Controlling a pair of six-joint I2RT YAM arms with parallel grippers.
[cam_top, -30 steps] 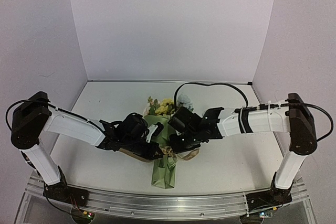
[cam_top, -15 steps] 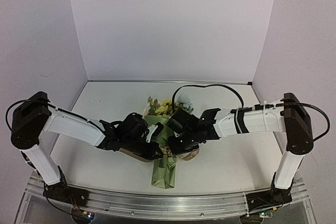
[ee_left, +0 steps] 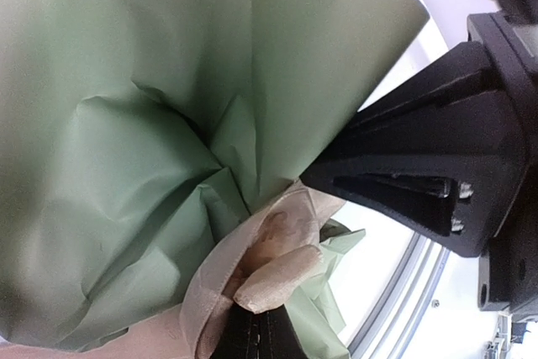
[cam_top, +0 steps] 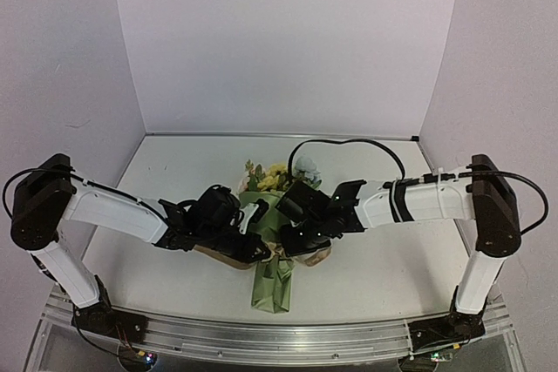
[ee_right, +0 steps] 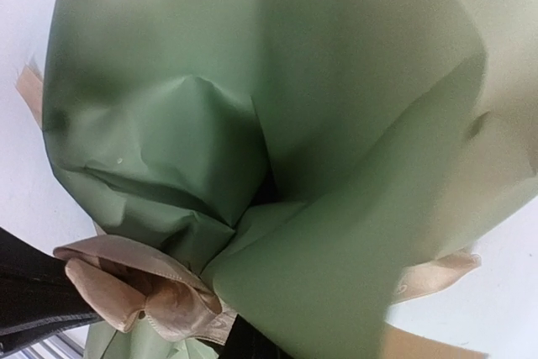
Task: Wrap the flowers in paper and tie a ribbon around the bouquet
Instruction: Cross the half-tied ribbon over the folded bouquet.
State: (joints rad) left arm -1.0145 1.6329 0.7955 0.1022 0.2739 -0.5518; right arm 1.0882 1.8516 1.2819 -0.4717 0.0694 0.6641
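Observation:
The bouquet lies mid-table with the yellow and pale flowers (cam_top: 281, 175) pointing away from me. The olive-green paper (cam_top: 272, 283) forms a cone round the stems; its creased surface fills both wrist views (ee_left: 143, 140) (ee_right: 252, 107). The tan ribbon (cam_top: 282, 255) is bunched at the cone's narrow waist. My left gripper (cam_top: 259, 248) comes in from the left and is shut on a folded loop of the ribbon (ee_left: 282, 271), just above its black fingertips (ee_left: 256, 334). My right gripper (cam_top: 289, 245) comes in from the right and is shut at the ribbon (ee_right: 147, 287), right beside the left one.
A tan-brown tail of the ribbon lies under the left gripper. The metal rail (cam_top: 261, 333) runs along the table's near edge, close below the cone's tip. White walls enclose the table on three sides.
The right gripper has barely moved at the ribbon at the cone's waist. The left gripper has stayed shut on the ribbon, its arm shifting only slightly.

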